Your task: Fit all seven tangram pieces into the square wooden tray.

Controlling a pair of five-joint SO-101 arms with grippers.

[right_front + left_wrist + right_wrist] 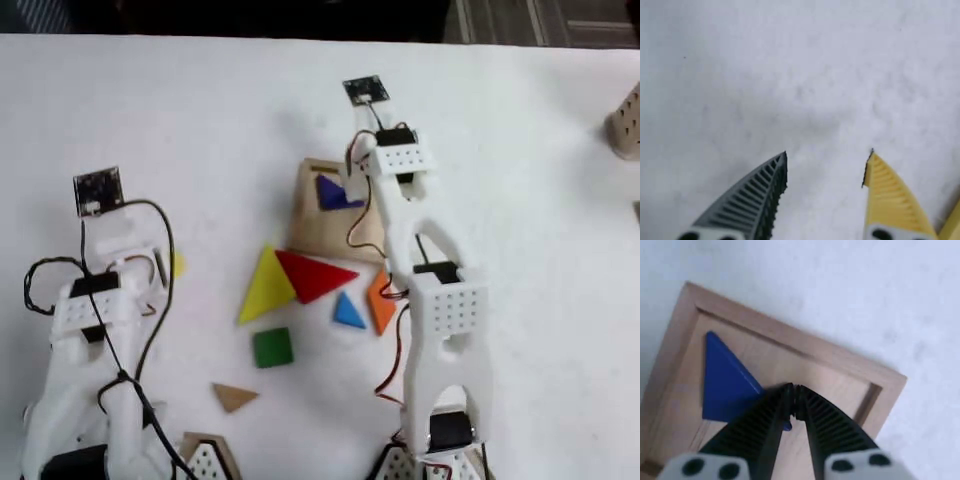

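The square wooden tray (312,232) lies mid-table with a dark blue triangle (334,191) inside it. My right gripper (794,389) is shut, its tips just over that blue triangle's (726,380) edge inside the tray (805,340), with nothing visible between the fingers. In front of the tray lie a yellow triangle (265,285), a red triangle (315,275), a small light blue triangle (347,312), an orange piece (380,302) partly under the right arm, a green square (272,347) and a tan triangle (233,397). My left gripper (828,155) stands open over bare table at the left.
A wooden piece (205,448) sits by the left arm's base at the front edge. A perforated tan object (625,122) stands at the far right. The white table (200,120) stretches wide behind both arms.
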